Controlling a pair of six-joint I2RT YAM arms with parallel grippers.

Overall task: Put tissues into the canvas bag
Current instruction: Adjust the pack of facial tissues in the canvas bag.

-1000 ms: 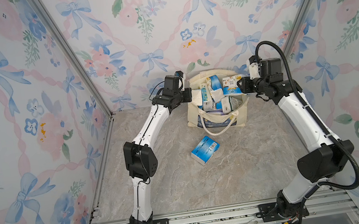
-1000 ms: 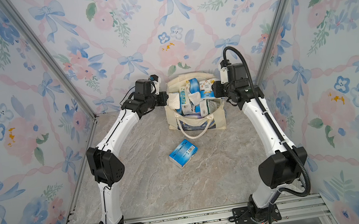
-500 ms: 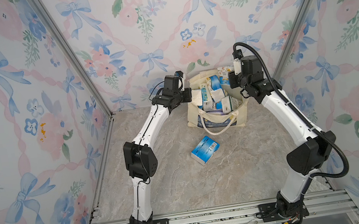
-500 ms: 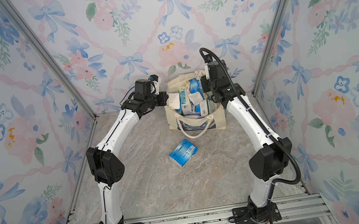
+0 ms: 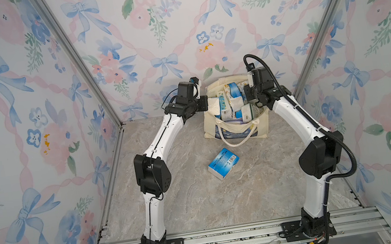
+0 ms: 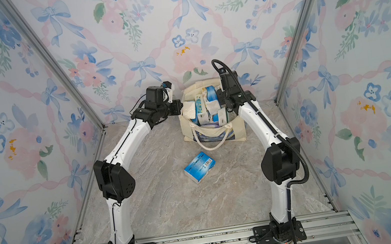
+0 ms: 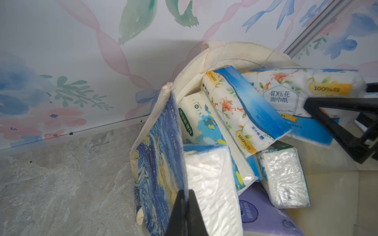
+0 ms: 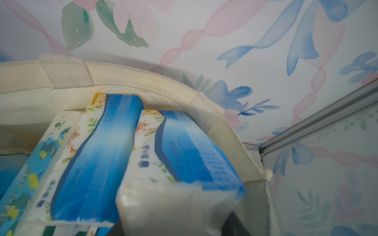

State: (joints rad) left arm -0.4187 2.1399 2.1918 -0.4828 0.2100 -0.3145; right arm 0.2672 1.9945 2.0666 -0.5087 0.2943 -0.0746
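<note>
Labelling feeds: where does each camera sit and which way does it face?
Both top views: high in front, looking down toward the back wall; both arms, canvas bag.
Left wrist: beside the bag, looking in; left gripper pinches its wall.
Right wrist: over the bag's mouth, facing the back wall; tissue pack close.
Wrist views share the tissues.

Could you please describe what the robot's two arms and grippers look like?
The left arm and right arm have white tubular links and bulky black joint housings. A ribbed black cable hose runs along the right arm; thin black wires trail the left. The left gripper is black.
</note>
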